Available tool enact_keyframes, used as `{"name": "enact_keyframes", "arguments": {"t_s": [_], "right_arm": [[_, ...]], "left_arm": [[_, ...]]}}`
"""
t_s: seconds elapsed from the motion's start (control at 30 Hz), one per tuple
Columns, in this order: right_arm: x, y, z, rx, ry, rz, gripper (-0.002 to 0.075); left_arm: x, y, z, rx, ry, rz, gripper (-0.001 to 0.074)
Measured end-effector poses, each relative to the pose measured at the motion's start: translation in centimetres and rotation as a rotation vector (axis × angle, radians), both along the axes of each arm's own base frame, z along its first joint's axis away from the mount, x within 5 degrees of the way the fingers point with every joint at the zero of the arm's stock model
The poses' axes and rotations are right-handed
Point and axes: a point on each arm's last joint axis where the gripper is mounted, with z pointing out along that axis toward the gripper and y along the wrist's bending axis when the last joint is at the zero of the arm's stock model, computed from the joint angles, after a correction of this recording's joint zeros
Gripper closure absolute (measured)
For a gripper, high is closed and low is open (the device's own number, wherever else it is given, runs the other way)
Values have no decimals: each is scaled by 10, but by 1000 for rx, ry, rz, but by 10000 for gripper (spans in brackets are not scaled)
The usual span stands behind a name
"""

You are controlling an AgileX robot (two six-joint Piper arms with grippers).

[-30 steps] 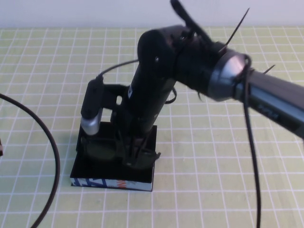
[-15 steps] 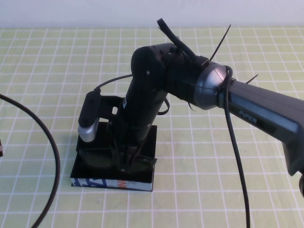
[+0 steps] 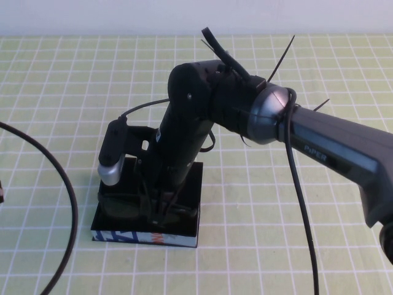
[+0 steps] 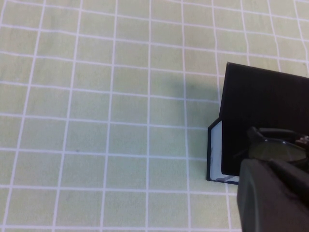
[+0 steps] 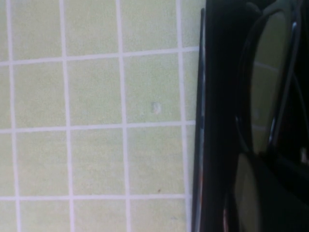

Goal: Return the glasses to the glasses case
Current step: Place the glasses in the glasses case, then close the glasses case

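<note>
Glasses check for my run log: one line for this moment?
right pincer: shut on black plastic-framed glasses | over open black glasses case | left pincer: unseen

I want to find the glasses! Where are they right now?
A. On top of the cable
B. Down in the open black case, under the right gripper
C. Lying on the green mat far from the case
B: the glasses sit inside the open glasses case, where the shut right gripper reaches down onto them.
</note>
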Motion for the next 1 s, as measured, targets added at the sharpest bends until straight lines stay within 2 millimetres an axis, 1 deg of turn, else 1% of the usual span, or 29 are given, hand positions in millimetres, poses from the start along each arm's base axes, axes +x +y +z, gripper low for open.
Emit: {"name": "enact_keyframes", "arguments": {"t_s": [0.13, 0.33, 0.43, 0.53, 0.63, 0.67, 0.73, 0.8, 0.87, 0.93, 1.0], "right_arm": [[2, 2, -8, -8, 7, 0, 706], [3, 2, -8, -5, -2, -4, 609], [3, 2, -8, -6, -4, -3, 593], [6, 2, -5, -13, -35, 0, 589], [10, 1, 13, 0, -92, -28, 597], [12, 1, 19, 9, -105, -50, 607], [19, -2, 38, 54, -124, -119, 647], [26, -7, 54, 92, -133, -186, 699], [33, -14, 69, 133, -127, -263, 722], [41, -24, 78, 166, -100, -340, 733], [49, -33, 80, 177, -63, -401, 738]], "left_arm": [[0, 0, 0, 0, 0, 0, 738], [0, 0, 0, 2, 4, -2, 738], [-1, 0, -1, 31, 12, -30, 738], [-1, 0, -4, 95, 34, -93, 738], [2, -2, -10, 176, 66, -195, 738], [5, -3, -12, 206, 76, -243, 738], [12, -6, -18, 244, 94, -327, 738], [22, -11, -30, 247, 111, -404, 738], [30, -18, -43, 231, 125, -483, 738], [36, -23, -56, 204, 151, -544, 738], [40, -27, -67, 178, 175, -588, 738]]}}
